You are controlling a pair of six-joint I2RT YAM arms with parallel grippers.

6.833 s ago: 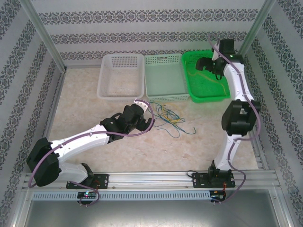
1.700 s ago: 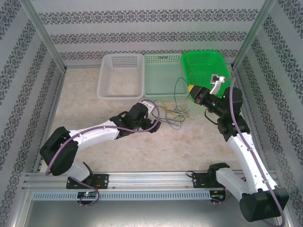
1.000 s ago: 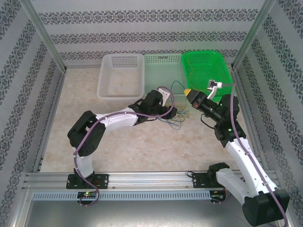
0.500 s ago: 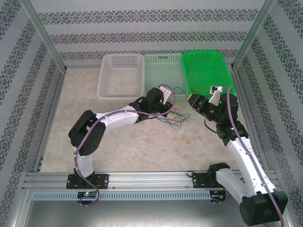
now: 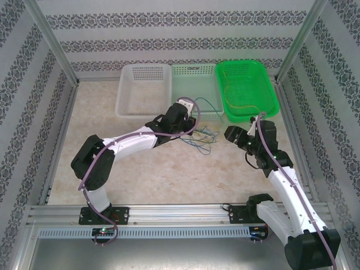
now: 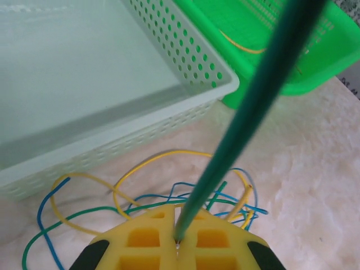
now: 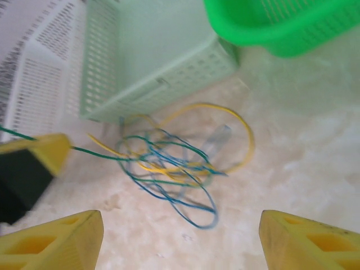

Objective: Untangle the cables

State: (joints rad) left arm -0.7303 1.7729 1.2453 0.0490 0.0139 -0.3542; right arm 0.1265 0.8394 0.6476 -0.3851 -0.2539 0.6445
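Note:
The cables (image 5: 203, 138) lie in a loose tangle of yellow, blue and dark green strands on the table, in front of the pale green basket (image 5: 194, 84). My left gripper (image 6: 177, 243) is shut on one dark green cable (image 6: 247, 107), which arches loosely up and away from its yellow fingers. From above, that gripper (image 5: 191, 115) hovers just left of the pile. My right gripper (image 7: 180, 242) stands open, its fingertips wide apart and nothing between them, facing the tangle (image 7: 169, 163). Seen from above, it (image 5: 228, 134) sits right of the pile.
A white basket (image 5: 143, 90), the pale green basket and a bright green basket (image 5: 247, 90) stand in a row behind the pile. One yellow cable (image 5: 242, 104) lies in the bright green basket. Bare table stretches in front of the tangle.
My left gripper shut on the dark green cable and moved toward the baskets. My right gripper opened and drew back to the right of the pile.

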